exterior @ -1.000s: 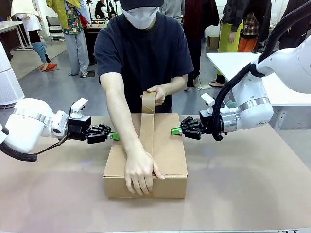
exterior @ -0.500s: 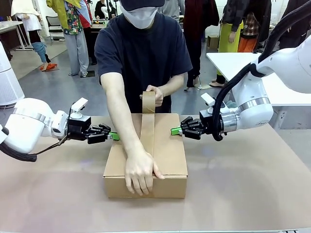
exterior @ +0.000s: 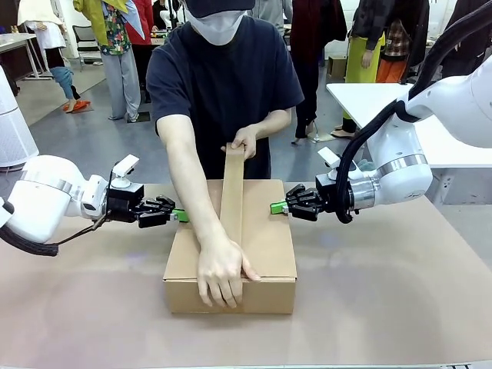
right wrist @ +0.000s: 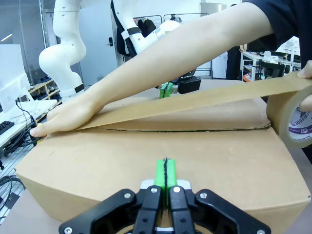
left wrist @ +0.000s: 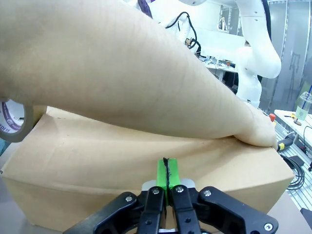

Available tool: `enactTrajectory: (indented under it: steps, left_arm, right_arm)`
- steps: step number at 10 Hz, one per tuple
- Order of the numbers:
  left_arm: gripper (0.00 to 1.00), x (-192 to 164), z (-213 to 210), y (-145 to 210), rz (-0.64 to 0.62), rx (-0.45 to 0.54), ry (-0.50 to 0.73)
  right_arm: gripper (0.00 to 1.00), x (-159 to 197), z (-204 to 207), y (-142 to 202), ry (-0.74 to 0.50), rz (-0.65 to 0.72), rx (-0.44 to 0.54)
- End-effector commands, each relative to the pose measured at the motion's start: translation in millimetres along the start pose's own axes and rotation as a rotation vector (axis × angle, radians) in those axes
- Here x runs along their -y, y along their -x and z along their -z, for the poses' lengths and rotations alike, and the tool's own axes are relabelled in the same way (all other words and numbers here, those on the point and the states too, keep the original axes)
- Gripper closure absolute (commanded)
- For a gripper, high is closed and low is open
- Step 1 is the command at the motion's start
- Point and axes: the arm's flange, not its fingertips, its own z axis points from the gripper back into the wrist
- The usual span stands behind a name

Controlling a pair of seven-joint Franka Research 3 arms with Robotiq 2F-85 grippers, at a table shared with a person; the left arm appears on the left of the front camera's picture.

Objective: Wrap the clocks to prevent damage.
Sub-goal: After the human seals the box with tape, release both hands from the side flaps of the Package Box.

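Table (exterior: pixel 400 307): brown surface. Cardboard box (exterior: pixel 265 231): centre, between both grippers. Person's hand (exterior: pixel 221 270): pressing brown tape strip (exterior: pixel 231 192) onto box's near edge. Tape roll (right wrist: pixel 292 119): held over far edge. Left gripper (exterior: pixel 180 216), right gripper (exterior: pixel 277 207): fingers together, tips over box top, just inside its side edges.

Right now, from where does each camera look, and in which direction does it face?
Front view: fixed on the robot's side, facing the person across the table; left gripper and right gripper flank the cardboard box.
Left wrist view: on the left arm, facing the box's side; shut green pads, the person's forearm above.
Right wrist view: on the right arm, facing the opposite side; tape strip, tape roll.
All views share the box.
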Motion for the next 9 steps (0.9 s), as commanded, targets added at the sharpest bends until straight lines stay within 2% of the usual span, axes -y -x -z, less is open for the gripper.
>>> enactTrajectory:
  steps: [1,9]
  left_arm:
    - [0.99,0.2,0.3,2.2,-0.001,-0.008,-0.006]
    - [0.99,0.2,0.3,2.2,-0.001,-0.008,-0.006]
  right_arm:
    - [0.99,-0.2,2.5,4.0,0.004,0.006,-0.009]
    - [0.99,-0.2,2.5,4.0,0.004,0.006,-0.009]
